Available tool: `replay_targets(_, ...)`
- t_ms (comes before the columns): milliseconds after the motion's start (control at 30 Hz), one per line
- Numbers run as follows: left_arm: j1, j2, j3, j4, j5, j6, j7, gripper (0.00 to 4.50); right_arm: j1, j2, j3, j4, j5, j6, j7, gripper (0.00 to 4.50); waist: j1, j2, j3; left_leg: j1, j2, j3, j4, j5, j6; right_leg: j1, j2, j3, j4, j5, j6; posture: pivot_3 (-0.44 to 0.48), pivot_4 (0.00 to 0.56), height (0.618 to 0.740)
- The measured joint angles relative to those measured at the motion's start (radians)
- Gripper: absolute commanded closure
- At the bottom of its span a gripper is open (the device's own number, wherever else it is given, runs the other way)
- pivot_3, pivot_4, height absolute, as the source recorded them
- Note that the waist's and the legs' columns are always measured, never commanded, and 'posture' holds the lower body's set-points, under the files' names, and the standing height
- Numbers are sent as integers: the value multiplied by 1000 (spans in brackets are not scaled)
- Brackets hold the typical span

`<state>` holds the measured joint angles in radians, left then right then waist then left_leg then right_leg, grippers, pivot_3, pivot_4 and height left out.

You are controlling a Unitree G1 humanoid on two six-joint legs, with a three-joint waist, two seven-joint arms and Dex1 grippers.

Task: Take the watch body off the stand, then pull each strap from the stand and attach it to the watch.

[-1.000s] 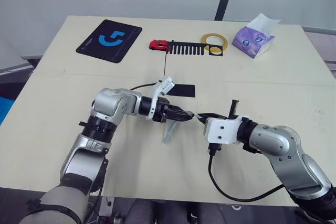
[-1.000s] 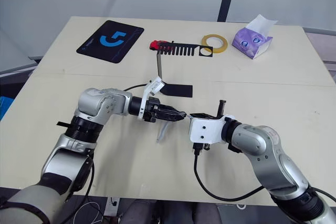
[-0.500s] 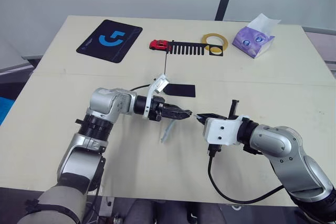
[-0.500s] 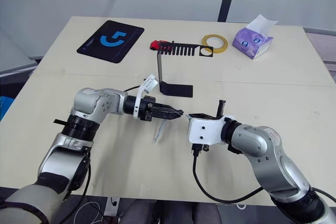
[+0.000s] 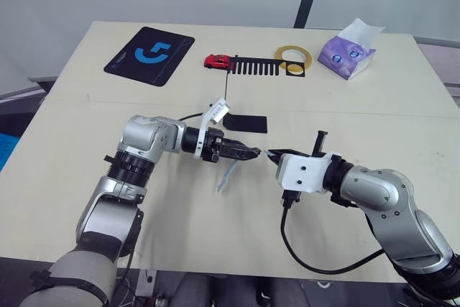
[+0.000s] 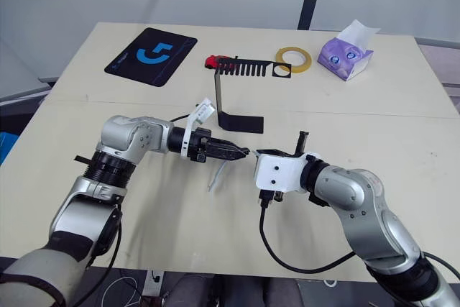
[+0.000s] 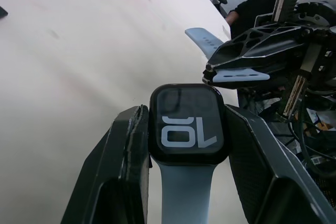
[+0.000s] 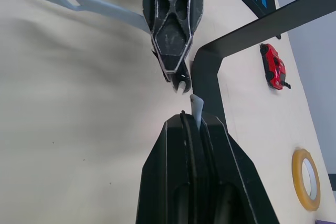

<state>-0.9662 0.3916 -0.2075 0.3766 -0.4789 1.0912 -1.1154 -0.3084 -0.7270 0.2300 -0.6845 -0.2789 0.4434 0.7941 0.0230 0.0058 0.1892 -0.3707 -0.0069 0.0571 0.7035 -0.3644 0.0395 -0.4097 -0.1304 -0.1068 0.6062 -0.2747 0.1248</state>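
Pale beige desk (image 5: pixel 86 170), seam running left to right across its middle, grey wall behind. Far left on it lies a black mat with blue logo (image 5: pixel 149 55). Far right, a purple tissue pack (image 5: pixel 348 54); just left of that, a yellow tape ring (image 5: pixel 293 56) lying flat.

Stand (image 5: pixel 244 123): flat black base resting mid-desk, thin upright rising from it, comb-toothed top bar reaching toward the tape ring. A small red toy car (image 5: pixel 216 61) sits at the left end of the bar as seen from the head camera.

Both arms reach toward each other over the near half of the desk, just on the near side of the stand base, tips almost meeting.

Left claw (image 5: pixel 249 152): clenched on the watch body (image 7: pixel 188 124), one finger on each side of the case. Screen faces the wrist camera, white digits showing. One pale grey-blue strap (image 5: pixel 227 176) is already fixed to the case and hangs down from the claw toward the desk, slack.

Right claw (image 5: pixel 271 154): fingers pressed together on the second strap (image 8: pixel 196 107), only a short pale end poking out past the tips. That end points at the watch body, very near it; cannot tell whether they touch.
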Motion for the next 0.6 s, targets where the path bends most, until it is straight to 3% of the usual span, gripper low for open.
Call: replay_targets(600, 0, -10, 5, -1, -4, 12, 3, 2795, 0, 0, 8, 4, -11, -8, -2, 4500, 0, 0, 0, 0, 0, 0, 0, 0, 0, 0, 0, 0, 0, 0, 0, 0, 150, 738)
